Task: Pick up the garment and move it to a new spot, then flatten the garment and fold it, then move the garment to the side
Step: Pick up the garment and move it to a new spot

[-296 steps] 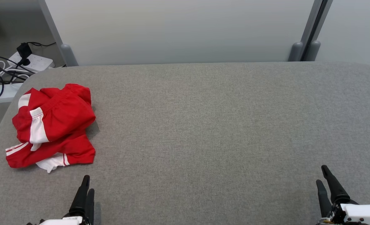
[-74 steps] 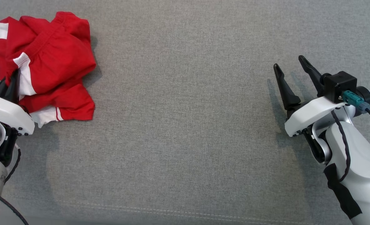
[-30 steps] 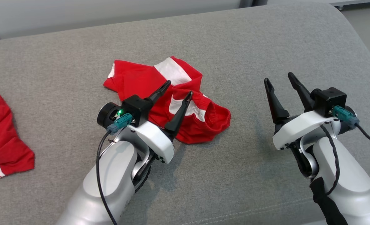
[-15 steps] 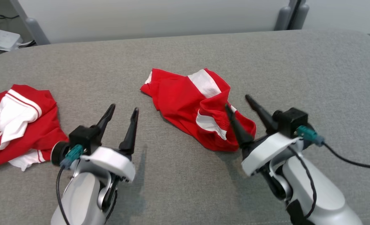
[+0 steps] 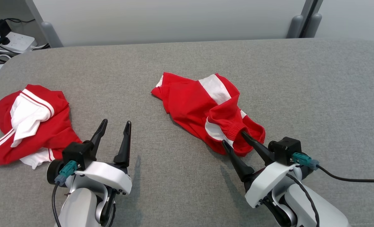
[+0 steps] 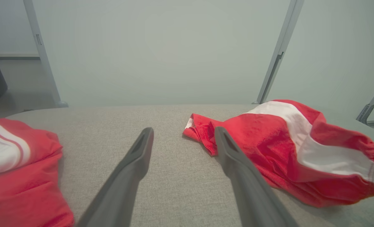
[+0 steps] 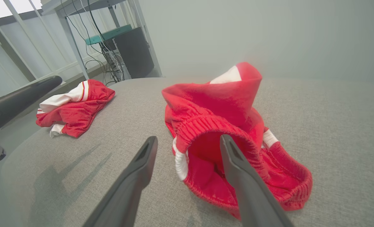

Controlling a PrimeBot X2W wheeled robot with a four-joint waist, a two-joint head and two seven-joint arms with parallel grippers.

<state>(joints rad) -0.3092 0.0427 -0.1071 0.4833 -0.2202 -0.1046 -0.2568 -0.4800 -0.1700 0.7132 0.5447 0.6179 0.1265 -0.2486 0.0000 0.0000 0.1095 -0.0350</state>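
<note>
The garment (image 5: 202,107), red shorts with white side stripes, lies crumpled in the middle of the grey padded table (image 5: 316,94). Its elastic waistband gapes toward me. My right gripper (image 5: 233,137) stands open at that waistband. In the right wrist view one finger (image 7: 237,167) sits over the opening of the garment (image 7: 218,104), and the other is outside above the table. My left gripper (image 5: 116,122) is open and holds nothing, left of the garment and apart from it. The left wrist view has the garment (image 6: 269,148) just right of the left gripper (image 6: 183,130).
A second red and white garment (image 5: 29,123) lies bunched at the table's left edge, close to my left arm. A power strip with cables (image 5: 13,41) sits on the floor beyond the back left corner. A pale partition with grey posts (image 5: 300,25) backs the table.
The head camera has shifted. My left gripper, over the garment earlier, now stands open to its left. My right gripper has come to the garment's waistband.
</note>
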